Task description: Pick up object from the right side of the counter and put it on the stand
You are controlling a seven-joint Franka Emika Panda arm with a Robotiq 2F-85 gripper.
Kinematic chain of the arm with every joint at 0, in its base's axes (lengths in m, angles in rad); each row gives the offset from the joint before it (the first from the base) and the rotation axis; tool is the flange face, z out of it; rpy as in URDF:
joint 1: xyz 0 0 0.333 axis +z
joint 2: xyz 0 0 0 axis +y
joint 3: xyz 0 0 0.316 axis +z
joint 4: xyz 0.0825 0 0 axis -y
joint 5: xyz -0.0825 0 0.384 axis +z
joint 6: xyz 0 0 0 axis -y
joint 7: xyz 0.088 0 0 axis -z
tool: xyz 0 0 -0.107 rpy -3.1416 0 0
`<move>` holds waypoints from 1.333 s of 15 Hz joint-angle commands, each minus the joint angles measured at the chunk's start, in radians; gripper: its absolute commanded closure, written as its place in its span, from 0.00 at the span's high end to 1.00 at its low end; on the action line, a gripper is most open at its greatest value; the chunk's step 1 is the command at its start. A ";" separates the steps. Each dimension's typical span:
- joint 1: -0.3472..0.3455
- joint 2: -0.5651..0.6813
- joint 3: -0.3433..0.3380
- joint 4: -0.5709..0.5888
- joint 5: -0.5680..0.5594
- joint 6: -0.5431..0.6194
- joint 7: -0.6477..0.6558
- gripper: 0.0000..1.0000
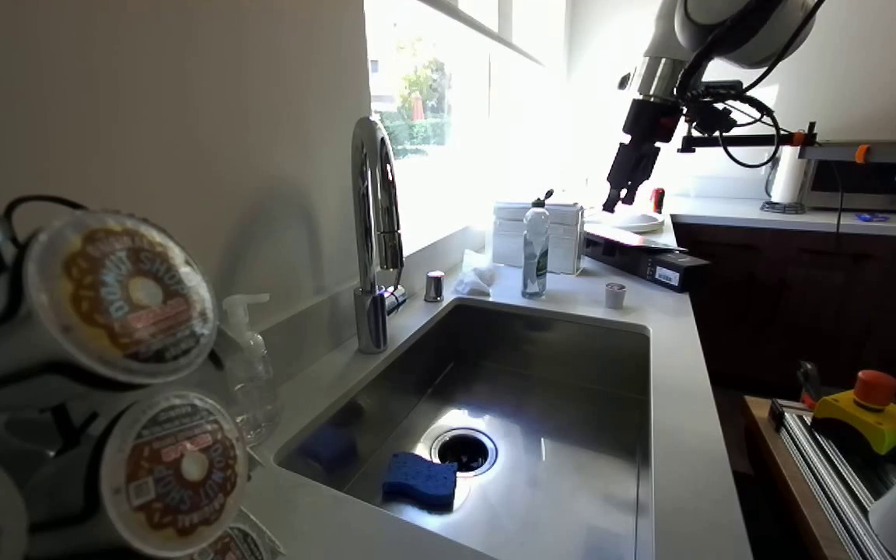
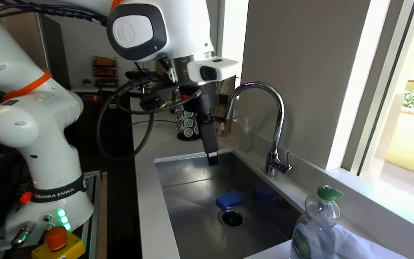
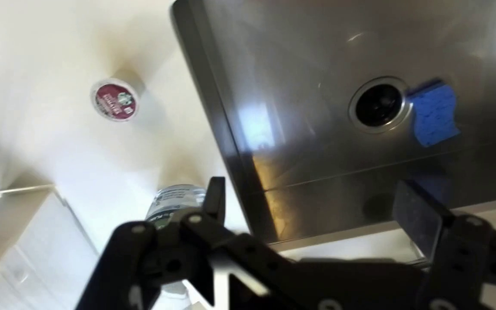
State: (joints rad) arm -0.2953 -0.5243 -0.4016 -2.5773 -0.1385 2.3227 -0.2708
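Wrist view: the black two-fingered gripper point(image 3: 310, 200) stood parted, empty; the small white maroon-lidded plastic coffee pod point(image 3: 116, 99) looked light, likely dentable, best pinched around its sides.

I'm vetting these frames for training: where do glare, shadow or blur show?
In an exterior view, the window is mostly washed out; in an exterior view, near-black fills the space beside the counter; in the wrist view, glare brightens a patch of the sink, soft shadows spread from the coffee pod, and the pincer looks slightly blurred.
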 commanded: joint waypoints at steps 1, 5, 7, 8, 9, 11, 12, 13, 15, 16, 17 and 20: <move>-0.038 0.129 -0.030 0.012 -0.068 0.140 -0.086 1.00; -0.088 0.257 -0.037 0.020 -0.165 0.258 -0.124 1.00; -0.110 0.307 -0.035 0.023 -0.211 0.297 -0.122 1.00; -0.121 0.332 -0.034 0.026 -0.235 0.315 -0.117 1.00; -0.126 0.357 -0.035 0.031 -0.252 0.330 -0.118 1.00; -0.120 0.321 -0.033 0.016 -0.224 0.307 -0.113 1.00; -0.123 0.334 -0.033 0.017 -0.227 0.312 -0.112 1.00; -0.123 0.336 -0.032 0.017 -0.227 0.312 -0.112 1.00; -0.122 0.333 -0.031 0.019 -0.227 0.312 -0.112 1.00; -0.122 0.330 -0.030 0.020 -0.227 0.312 -0.112 1.00; -0.122 0.329 -0.030 0.020 -0.227 0.312 -0.112 1.00; -0.135 0.364 -0.031 0.011 -0.270 0.351 -0.107 1.00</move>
State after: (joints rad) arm -0.4123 -0.1886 -0.4383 -2.5582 -0.3720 2.6384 -0.3812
